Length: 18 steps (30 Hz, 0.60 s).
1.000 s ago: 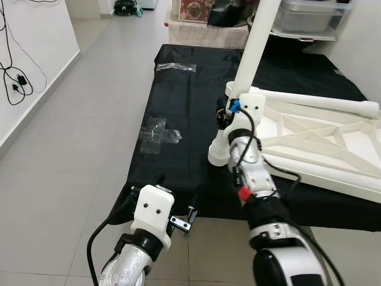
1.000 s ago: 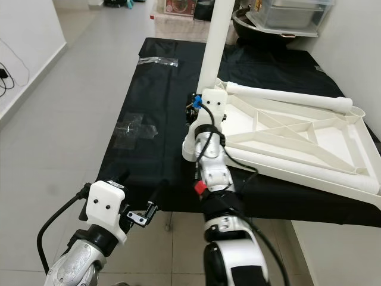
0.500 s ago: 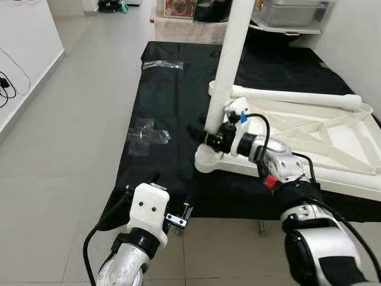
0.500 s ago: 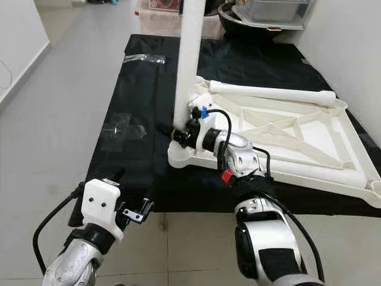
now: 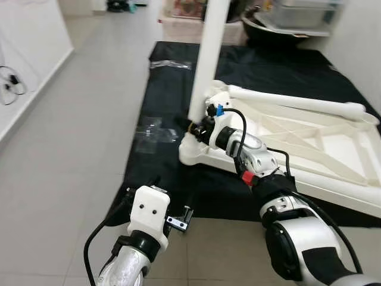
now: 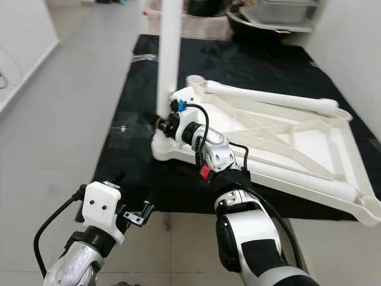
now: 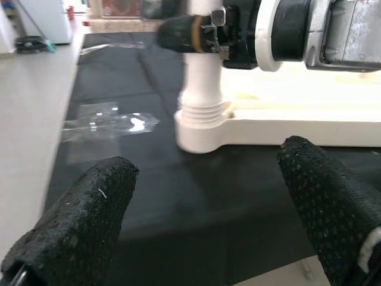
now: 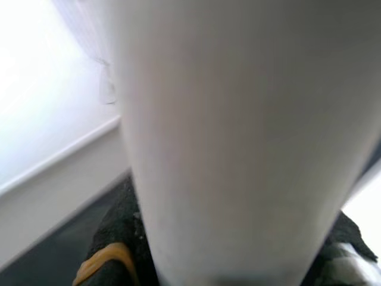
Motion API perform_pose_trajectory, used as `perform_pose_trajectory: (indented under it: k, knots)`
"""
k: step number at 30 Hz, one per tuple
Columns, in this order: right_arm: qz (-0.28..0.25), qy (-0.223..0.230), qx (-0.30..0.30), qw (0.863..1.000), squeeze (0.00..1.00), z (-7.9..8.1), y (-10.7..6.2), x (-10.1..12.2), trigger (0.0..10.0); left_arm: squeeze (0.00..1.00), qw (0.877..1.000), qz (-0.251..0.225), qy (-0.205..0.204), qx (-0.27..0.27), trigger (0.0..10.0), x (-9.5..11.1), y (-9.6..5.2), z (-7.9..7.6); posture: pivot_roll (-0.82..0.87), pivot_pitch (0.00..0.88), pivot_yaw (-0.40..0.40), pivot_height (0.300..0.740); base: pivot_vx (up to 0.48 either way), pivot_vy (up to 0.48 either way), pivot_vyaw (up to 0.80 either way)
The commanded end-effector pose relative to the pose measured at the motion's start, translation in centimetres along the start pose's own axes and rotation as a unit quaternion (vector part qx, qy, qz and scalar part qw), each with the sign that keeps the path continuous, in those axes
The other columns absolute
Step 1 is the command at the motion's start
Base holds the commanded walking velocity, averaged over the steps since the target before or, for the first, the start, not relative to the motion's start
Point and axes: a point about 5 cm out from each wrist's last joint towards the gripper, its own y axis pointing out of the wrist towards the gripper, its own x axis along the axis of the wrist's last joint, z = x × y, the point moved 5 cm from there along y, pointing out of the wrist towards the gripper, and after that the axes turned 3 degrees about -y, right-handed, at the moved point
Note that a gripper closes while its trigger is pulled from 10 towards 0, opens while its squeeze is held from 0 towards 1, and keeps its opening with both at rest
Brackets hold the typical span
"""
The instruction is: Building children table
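Here, an upside-down white tabletop (image 5: 333, 149) lies on a black sheet (image 5: 172, 107) covering a table, one white leg (image 5: 205, 59) standing upright in its near corner socket (image 5: 193, 149).

The right hand (image 5: 193, 126) is clamped on that upright leg just above the socket, its black fingers wrapped on either side of the tube in the right wrist view. A second white leg (image 5: 297, 102) lies flat along the far edge of the tabletop frame. The left hand (image 7: 208, 196) hovers low at the sheet's near edge, its fingers (image 7: 77, 220) spread wide and holding nothing, pointed toward the socket. Clear plastic wrap (image 5: 156, 130) lies on the sheet just beside the socket, and more (image 5: 172, 64) lies farther back.
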Motion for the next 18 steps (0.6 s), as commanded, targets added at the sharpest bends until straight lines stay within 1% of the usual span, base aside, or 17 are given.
perform_pose_trajectory:
  k: [1, 2, 3, 4, 5, 6, 8, 9, 10, 11, 12, 13, 14, 15, 16, 17, 18]
  knots:
    - [-0.01, -0.01, -0.061, 0.998, 0.0, -2.3, -0.5, 0.5, 0.0, 0.0, 1.0, 0.002, 0.001, -0.001, 10.0, -0.2, -0.1, -0.1, 0.09, 0.101, -0.088, 0.74, 0.0, 0.0, 0.0]
    - [0.011, -0.006, -0.175, 0.985, 0.0, -4.5, -1.3, -0.2, 0.0, 0.0, 1.0, 0.003, 0.001, -0.001, 10.0, -0.3, -0.2, -0.1, 0.09, 0.099, -0.086, 0.74, 0.0, 0.0, 0.0]
    - [0.017, -0.001, -0.209, 0.978, 0.0, -5.1, -1.6, -0.4, 0.0, 0.0, 1.0, 0.003, 0.001, -0.001, 10.0, -0.3, -0.2, -0.1, 0.09, 0.099, -0.086, 0.74, 0.0, 0.0, 0.0]
    - [0.02, 0.002, -0.229, 0.973, 0.0, -5.4, -1.9, -0.5, 0.0, 0.0, 1.0, 0.003, 0.002, -0.002, 10.0, -0.3, -0.2, -0.1, 0.09, 0.099, -0.086, 0.74, 0.0, 0.0, 0.0]
    - [0.02, 0.002, -0.229, 0.973, 0.0, -5.4, -1.9, -0.5, 0.0, 0.0, 1.0, 0.003, 0.002, -0.002, 10.0, -0.3, -0.2, -0.1, 0.09, 0.099, -0.086, 0.74, 0.0, 0.0, 0.0]
    - [0.019, 0.027, -0.298, 0.954, 0.0, -6.0, -2.7, -0.6, 0.0, 0.0, 1.0, 0.004, 0.002, -0.002, 10.0, -0.3, -0.2, -0.1, 0.1, 0.097, -0.087, 0.74, 0.0, 0.0, 0.0]
    - [0.012, 0.049, -0.348, 0.936, 0.0, -5.9, -3.5, -0.6, 0.0, 0.0, 1.0, 0.004, 0.003, -0.002, 10.0, -0.3, -0.2, -0.1, 0.1, 0.095, -0.089, 0.74, 0.0, 0.0, 0.0]
    - [0.012, 0.049, -0.348, 0.936, 0.0, -5.9, -3.5, -0.6, 0.0, 0.0, 1.0, 0.004, 0.003, -0.002, 10.0, -0.3, -0.2, -0.1, 0.1, 0.095, -0.089, 0.74, 0.0, 0.0, 0.0]
    - [0.01, 0.063, -0.355, 0.933, 0.0, -5.4, -3.5, -0.6, 0.0, 0.0, 1.0, 0.003, 0.003, -0.002, 10.0, -0.3, -0.2, -0.1, 0.1, 0.096, -0.085, 0.74, 0.0, 0.0, 0.0]
    - [0.01, 0.063, -0.355, 0.933, 0.0, -5.4, -3.5, -0.6, 0.0, 0.0, 1.0, 0.003, 0.003, -0.002, 10.0, -0.3, -0.2, -0.1, 0.1, 0.096, -0.085, 0.74, 0.0, 0.0, 0.0]
    - [-0.008, 0.076, -0.335, 0.939, 0.0, -3.8, -2.8, 0.0, 6.2, 0.0, 1.0, 0.003, 0.002, -0.002, 10.0, -0.3, -0.2, -0.1, 0.1, 0.093, -0.085, 0.74, 0.0, 0.0, 0.0]
    - [-0.008, 0.076, -0.335, 0.939, 0.0, -3.8, -2.8, 0.0, 6.2, 0.0, 1.0, 0.003, 0.002, -0.002, 10.0, -0.3, -0.2, -0.1, 0.1, 0.093, -0.085, 0.74, 0.0, 0.0, 0.0]
    - [-0.019, 0.082, -0.319, 0.944, 0.0, -3.1, -2.4, 0.3, 6.2, 0.0, 1.0, 0.003, 0.002, -0.002, 10.0, -0.3, -0.2, -0.1, 0.1, 0.094, -0.087, 0.74, 0.0, 0.0, 0.0]
    - [-0.049, 0.072, -0.288, 0.954, 0.0, -2.0, -1.9, 1.3, 10.0, 0.0, 1.0, 0.003, 0.002, -0.003, 10.0, -0.3, -0.2, -0.1, 0.1, 0.093, -0.085, 0.74, 0.0, 0.0, 0.0]
    - [-0.069, 0.064, -0.267, 0.959, 0.0, -1.2, -1.6, 2.0, 10.0, 0.0, 1.0, 0.003, 0.002, -0.004, 10.0, -0.3, -0.2, -0.1, 0.1, 0.093, -0.085, 0.74, 0.0, 0.0, 0.0]
    - [-0.091, 0.05, -0.25, 0.963, 0.47, -0.9, -1.6, 2.6, 10.0, 0.0, 1.0, 0.003, 0.002, -0.004, 10.0, -0.3, -0.2, -0.2, 0.1, 0.095, -0.087, 0.74, 0.0, 0.0, 0.0]
    - [-0.105, 0.041, -0.241, 0.964, 0.47, -0.8, -1.7, 2.9, 10.0, 0.0, 1.0, 0.003, 0.002, -0.004, 10.0, -0.3, -0.2, -0.2, 0.1, 0.095, -0.087, 0.74, 0.0, 0.0, 0.0]
